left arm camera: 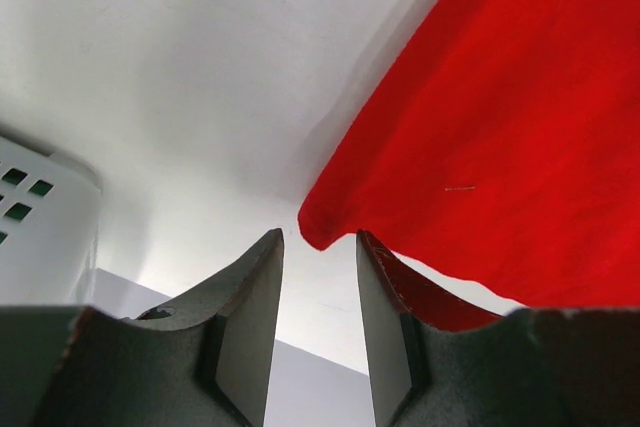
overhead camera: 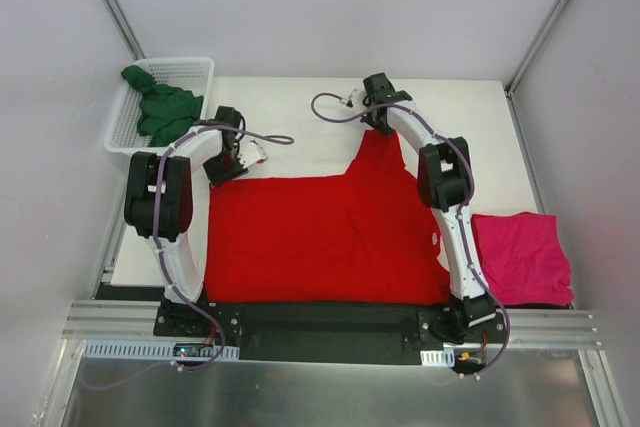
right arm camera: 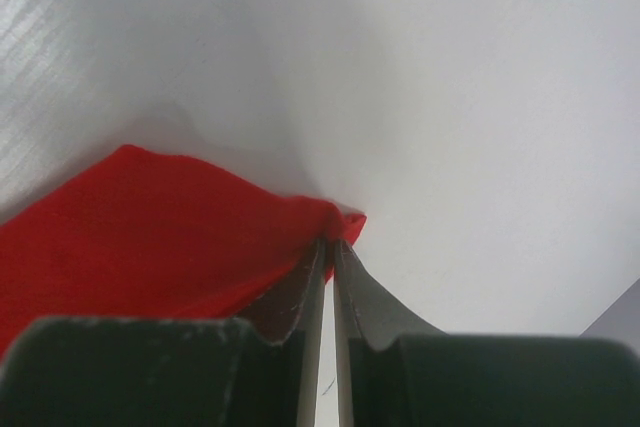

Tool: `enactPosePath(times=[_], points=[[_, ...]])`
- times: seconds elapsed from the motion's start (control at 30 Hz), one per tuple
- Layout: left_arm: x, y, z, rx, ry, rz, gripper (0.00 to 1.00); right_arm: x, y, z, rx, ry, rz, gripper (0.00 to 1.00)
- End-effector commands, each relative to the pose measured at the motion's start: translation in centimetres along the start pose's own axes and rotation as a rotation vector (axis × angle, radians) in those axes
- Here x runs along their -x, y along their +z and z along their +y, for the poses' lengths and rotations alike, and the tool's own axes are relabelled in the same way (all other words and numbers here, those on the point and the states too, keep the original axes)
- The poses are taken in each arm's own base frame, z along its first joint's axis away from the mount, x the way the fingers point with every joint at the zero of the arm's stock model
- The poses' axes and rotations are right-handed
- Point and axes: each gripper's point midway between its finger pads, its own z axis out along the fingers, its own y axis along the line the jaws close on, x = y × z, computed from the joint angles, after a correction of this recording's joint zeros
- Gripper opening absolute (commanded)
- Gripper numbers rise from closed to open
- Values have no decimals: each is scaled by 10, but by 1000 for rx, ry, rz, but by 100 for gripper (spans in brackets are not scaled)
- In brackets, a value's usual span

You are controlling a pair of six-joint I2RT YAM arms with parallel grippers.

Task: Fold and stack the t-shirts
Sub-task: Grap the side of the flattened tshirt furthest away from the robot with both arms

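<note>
**Top external view.** The red t-shirt (overhead camera: 320,237) lies spread flat on the table (overhead camera: 300,112). The left gripper (overhead camera: 232,157) sits at the shirt's far-left corner. The right gripper (overhead camera: 378,117) sits at a raised far point of the cloth. The jaw state cannot be read in this view. The magenta t-shirt (overhead camera: 520,257) lies folded well behind the right jaws, near that arm's base. The dark green t-shirt (overhead camera: 160,109) lies bunched in the white basket (overhead camera: 195,69), beside the left jaws.

**Left wrist view.** The jaws stand moderately apart and grip nothing. A corner of the red t-shirt (left arm camera: 500,127) lies just ahead of the gap. The cloth appears to reach the outer side of one finger (left arm camera: 385,327), though contact is uncertain.

**Right wrist view.** The jaws are closed to a thin slit, pinching an edge of the red t-shirt (right arm camera: 150,227) at the tips.
</note>
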Motion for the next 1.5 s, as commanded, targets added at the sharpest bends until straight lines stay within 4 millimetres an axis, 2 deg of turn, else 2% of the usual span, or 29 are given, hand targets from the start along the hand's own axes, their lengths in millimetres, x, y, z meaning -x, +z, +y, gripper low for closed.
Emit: enactPosePath(times=[0.0, 0.17, 0.27, 0.67, 0.73, 0.83, 0.9, 1.0, 1.27, 1.47], points=[[-3, 8, -6, -44, 9, 23, 35, 16, -31, -20, -58, 10, -50, 10], [-2, 11, -6, -50, 9, 24, 34, 15, -32, -21, -61, 10, -50, 10], [-1, 11, -5, -48, 10, 22, 30, 14, -32, -21, -60, 11, -46, 10], [-4, 4, -6, -38, 7, 15, 31, 14, -31, -18, -57, 9, -44, 10], [-4, 5, -8, -42, 7, 18, 27, 14, -31, -18, -57, 9, -44, 9], [-4, 6, -7, -43, 6, 19, 12, 16, -33, -18, -57, 7, -50, 5], [-3, 5, -7, -41, 5, 15, 9, 15, -34, -17, -55, 11, -50, 1], [-4, 5, -9, -45, 6, 16, 0, 15, -35, -17, -55, 13, -51, 1], [-3, 2, -9, -40, -6, 7, 0, 14, -38, -18, -55, 7, -48, 1], [3, -9, -2, -9, -21, -21, 0, 14, -56, -28, -84, -4, -54, 1]])
